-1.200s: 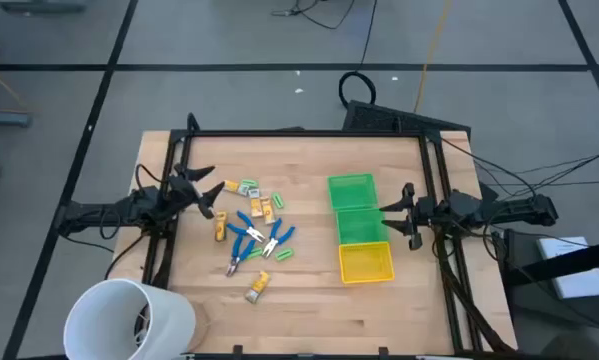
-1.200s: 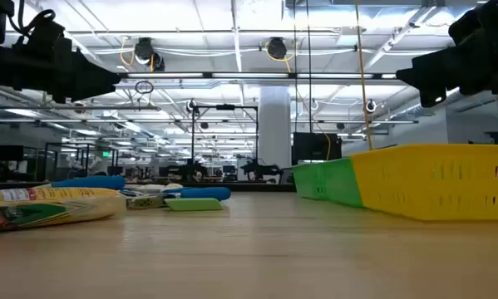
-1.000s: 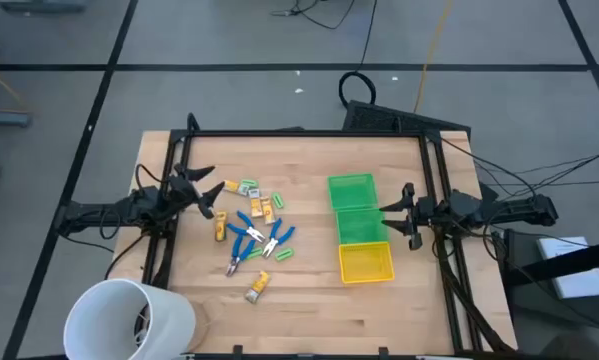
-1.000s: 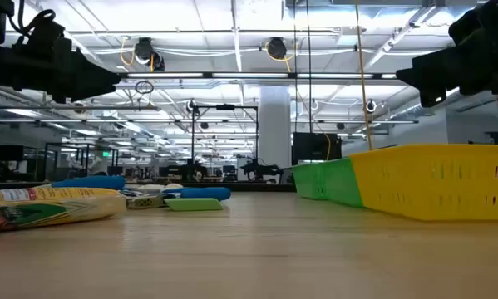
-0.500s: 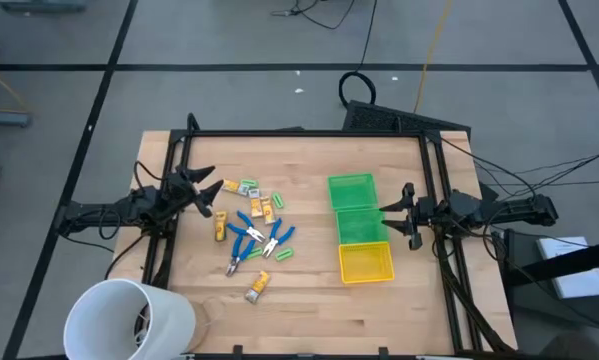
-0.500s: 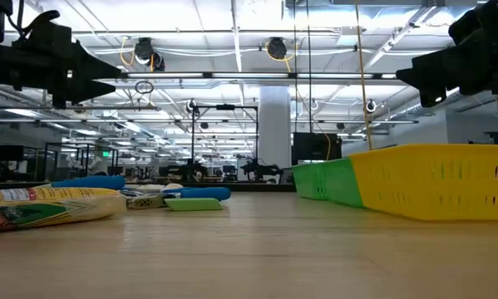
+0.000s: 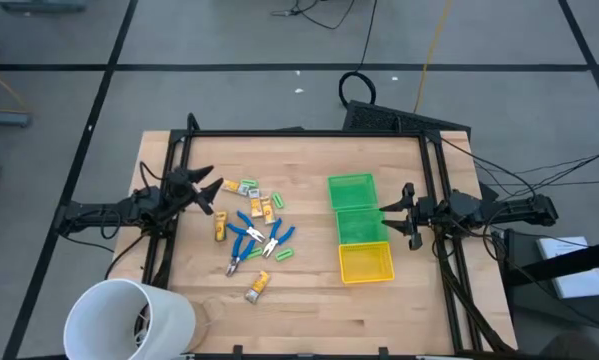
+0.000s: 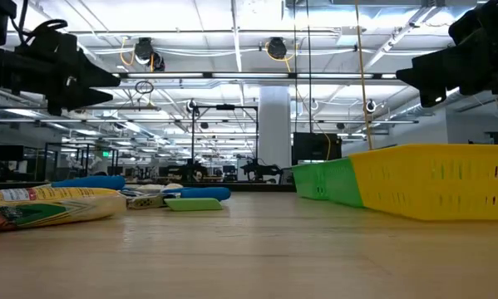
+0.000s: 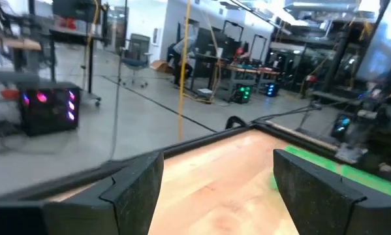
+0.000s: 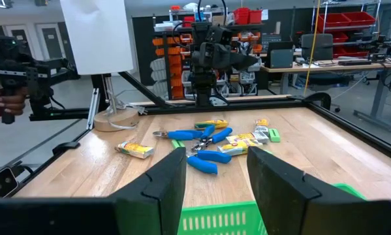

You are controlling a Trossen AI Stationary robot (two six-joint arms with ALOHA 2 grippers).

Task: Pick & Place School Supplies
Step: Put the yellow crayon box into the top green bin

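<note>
Blue pliers (image 7: 249, 236) and wrapped blocks (image 7: 260, 287) lie unpicked on counter (image 7: 309, 300); left gripper (image 7: 207, 190), jaws open and empty, has edged toward them, right gripper (image 7: 407, 214) open, idle.

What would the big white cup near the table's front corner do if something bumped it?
The white cup stands upright and tall, so it looks apt to tip. Probably light, given its thin rim. Its round wall suggests it would roll once down.

Beyond my table, ceiling lights (image 8: 273, 48) are glowing over a white column (image 8: 274, 124); red storage bins (image 10: 342, 21) are sitting above desks (image 10: 326, 65).
</note>
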